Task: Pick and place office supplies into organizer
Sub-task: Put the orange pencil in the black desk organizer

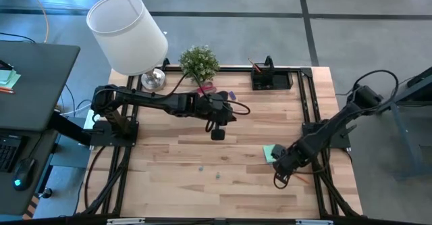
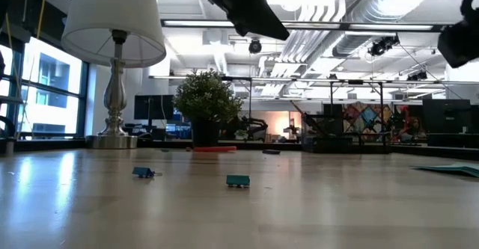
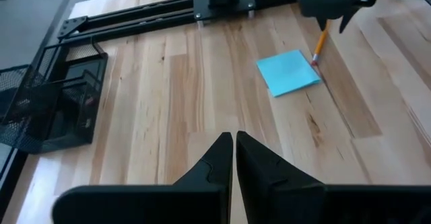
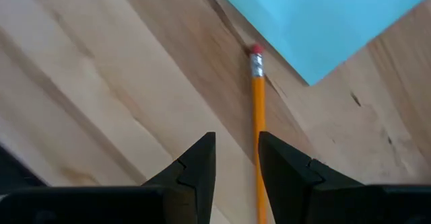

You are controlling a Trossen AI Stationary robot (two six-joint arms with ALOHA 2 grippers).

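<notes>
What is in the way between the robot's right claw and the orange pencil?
Nothing visible. The right gripper hangs just over the orange pencil, fingers a little apart, with only bare wood between them. The pencil lies beside one finger, not yet between them, its eraser end at the edge of the sticky-note pad.

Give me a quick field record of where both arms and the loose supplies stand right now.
left end effector: shut, empty, above mid-table
right end effector: part open, low over the pencil, not gripping it
sticky pad: flat on the table, beside the pencil's eraser end
organizer: far edge of the table, right of the plant
small pieces: two, loose near the table's front
</notes>
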